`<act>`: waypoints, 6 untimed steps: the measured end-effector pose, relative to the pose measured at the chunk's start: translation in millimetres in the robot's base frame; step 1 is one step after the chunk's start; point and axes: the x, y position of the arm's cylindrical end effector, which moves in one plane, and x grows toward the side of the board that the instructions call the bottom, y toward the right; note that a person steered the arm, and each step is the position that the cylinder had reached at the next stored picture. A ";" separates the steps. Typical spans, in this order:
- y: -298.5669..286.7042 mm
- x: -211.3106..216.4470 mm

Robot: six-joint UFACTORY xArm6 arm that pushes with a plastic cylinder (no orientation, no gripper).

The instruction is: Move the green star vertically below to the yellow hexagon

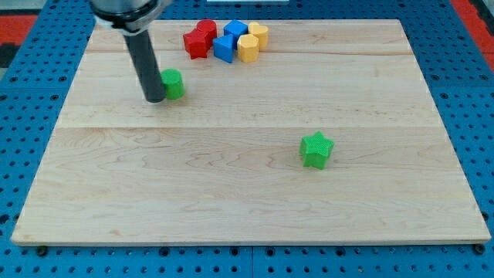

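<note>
The rod stands near the board's (231, 193) upper left, my tip (154, 100) down on the wood just left of a green block (173, 83), touching it or nearly so; I cannot tell which. The rod is bare, holding nothing.

The green star (316, 149) sits well apart from it, right of centre. The yellow hexagon (248, 47) lies at the view's top in a cluster with another yellow block (258, 34), two blue blocks (225, 47) and two red ones (197, 42).

The push on the star looks not yet begun; this seems the approach stage. The star lies lower than the hexagon but off to the right. Next, the tip probably needs to cross to the star's right side and nudge it leftward until it lines up under the hexagon, steering clear of the green block on the way.
</note>
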 end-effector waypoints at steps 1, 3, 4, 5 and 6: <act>25.5 -17.2; 57.3 -55.9; 50.1 -36.6; 135.5 5.9; 242.1 31.9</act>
